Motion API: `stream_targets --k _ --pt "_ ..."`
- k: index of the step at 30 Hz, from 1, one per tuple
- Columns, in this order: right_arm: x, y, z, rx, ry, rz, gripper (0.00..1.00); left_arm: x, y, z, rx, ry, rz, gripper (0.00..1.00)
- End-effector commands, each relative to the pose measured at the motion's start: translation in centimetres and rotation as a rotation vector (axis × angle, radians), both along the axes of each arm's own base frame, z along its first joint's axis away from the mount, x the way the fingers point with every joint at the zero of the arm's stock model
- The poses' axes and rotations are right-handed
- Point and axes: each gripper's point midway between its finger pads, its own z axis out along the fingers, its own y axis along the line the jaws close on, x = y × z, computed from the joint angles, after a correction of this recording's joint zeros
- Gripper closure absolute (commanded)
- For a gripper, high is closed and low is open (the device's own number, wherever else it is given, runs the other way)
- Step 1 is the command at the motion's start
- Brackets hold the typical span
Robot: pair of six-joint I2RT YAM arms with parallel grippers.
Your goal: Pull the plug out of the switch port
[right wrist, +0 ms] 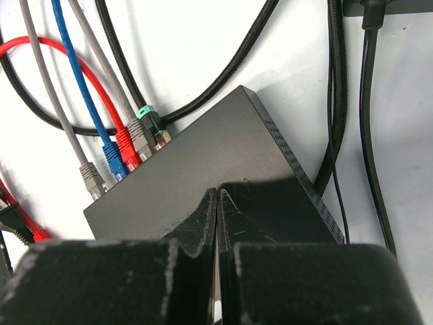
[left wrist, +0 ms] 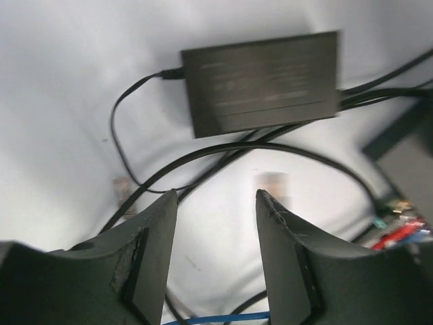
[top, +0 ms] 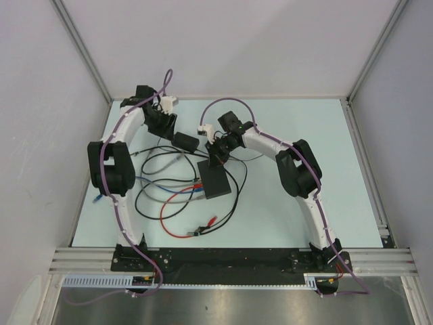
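The switch (right wrist: pixel 203 169) is a flat matte black box lying mid-table (top: pixel 218 181). Along its left edge sit several plugs: a grey one (right wrist: pixel 91 181), a blue one (right wrist: pixel 114 160), a red one (right wrist: pixel 127 147), another grey one (right wrist: pixel 141 132) and a teal-booted black one (right wrist: pixel 153 120). My right gripper (right wrist: pixel 218 193) is shut and empty, its tips resting on the switch's top (top: pixel 218 157). My left gripper (left wrist: pixel 216 203) is open and empty, hovering over cables near the smaller black adapter block (left wrist: pixel 260 81), behind and left of the switch (top: pixel 164 125).
Black, grey, blue and red cables (top: pixel 169 196) loop over the table left of and in front of the switch. The adapter block (top: pixel 184 142) lies behind the switch. A red network plug (top: pixel 203 227) lies near the front. Grey walls enclose the table.
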Motion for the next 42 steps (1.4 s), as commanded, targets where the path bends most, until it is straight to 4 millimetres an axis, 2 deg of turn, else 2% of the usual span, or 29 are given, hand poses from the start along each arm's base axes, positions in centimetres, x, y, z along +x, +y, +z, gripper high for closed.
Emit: stream_targets --k 1,6,9,11,15,16,17,20,26,33,42 --pt "-0.6 -3.5 -5.7 -0.202 0.029 -0.040 1.00 0.5 -3.3 5.6 -0.211 -0.084 -0.016 0.43" --pt "-0.6 -3.5 -5.7 -0.201 0.028 -0.039 1.00 0.6 -3.9 6.2 -0.265 -0.084 0.031 0.41" --pt "-0.5 -3.6 -5.7 -0.202 0.031 -0.044 1.00 0.0 -4.6 6.5 -0.297 -0.075 -0.012 0.43" --pt "-0.5 -3.6 -5.7 -0.200 0.031 -0.045 1.00 -1.0 -5.8 6.8 -0.362 -0.056 -0.093 0.44" --pt "-0.4 -3.6 -5.6 -0.200 0.032 -0.048 1.00 -5.0 -8.1 5.7 -0.519 0.106 -0.174 0.54" --pt "-0.5 -3.6 -5.6 -0.200 0.032 -0.048 1.00 -6.1 -9.0 6.0 -0.590 0.126 -0.218 0.55" --pt "-0.5 -3.6 -5.7 -0.201 0.031 -0.048 1.00 -7.3 -9.3 4.9 -0.619 0.178 -0.217 0.56" --pt "-0.5 -3.6 -5.6 -0.200 0.031 -0.048 1.00 -9.2 -9.9 3.3 -0.681 0.256 -0.223 0.55" --pt "-0.6 -3.8 -5.1 -0.187 0.047 -0.045 1.00 -11.4 -10.6 -0.4 -0.698 0.381 -0.215 0.57" --pt "-0.7 -4.0 -5.0 -0.192 0.047 -0.045 1.00 -11.8 -10.5 -3.5 -0.649 0.421 -0.193 0.57" --pt "-0.7 -4.1 -4.9 -0.196 0.041 -0.044 1.00 -12.5 -10.9 -5.4 -0.633 0.490 -0.185 0.57"
